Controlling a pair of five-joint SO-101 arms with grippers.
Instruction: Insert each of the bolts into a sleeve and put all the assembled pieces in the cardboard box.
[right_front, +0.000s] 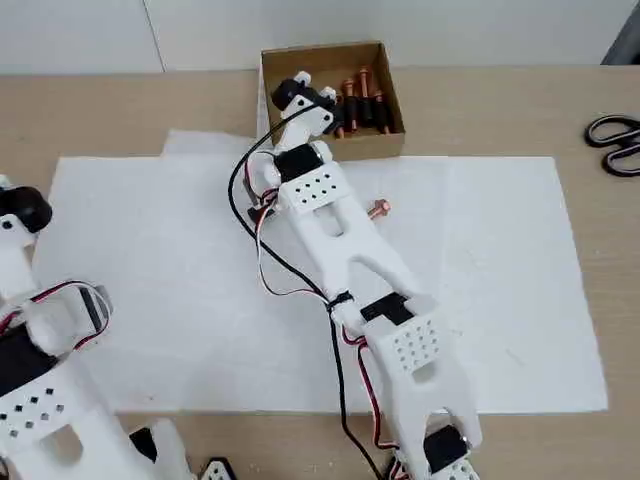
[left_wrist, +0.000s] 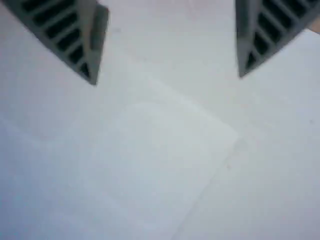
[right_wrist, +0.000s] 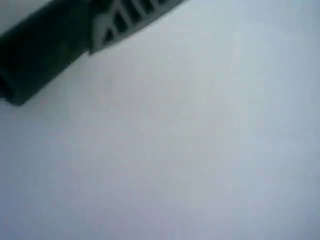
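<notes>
The cardboard box (right_front: 385, 143) stands at the back of the table and holds several copper bolts in black sleeves (right_front: 360, 108). One bare copper bolt (right_front: 379, 209) lies on the white paper just in front of the box. My right gripper (right_front: 300, 95) hangs over the box's left part. In the right wrist view the right gripper (right_wrist: 92, 47) is shut on a black sleeve (right_wrist: 40, 50) that sticks out past one ribbed finger (right_wrist: 130, 15). My left gripper (left_wrist: 167, 75) is open above bare paper, nothing between its fingers. The left arm (right_front: 40, 330) is at the table's front left.
A large white paper sheet (right_front: 150, 300) covers the middle of the table. Black scissors (right_front: 615, 143) lie at the far right edge. The right arm (right_front: 350, 260) stretches diagonally across the paper, with cables trailing on its left side.
</notes>
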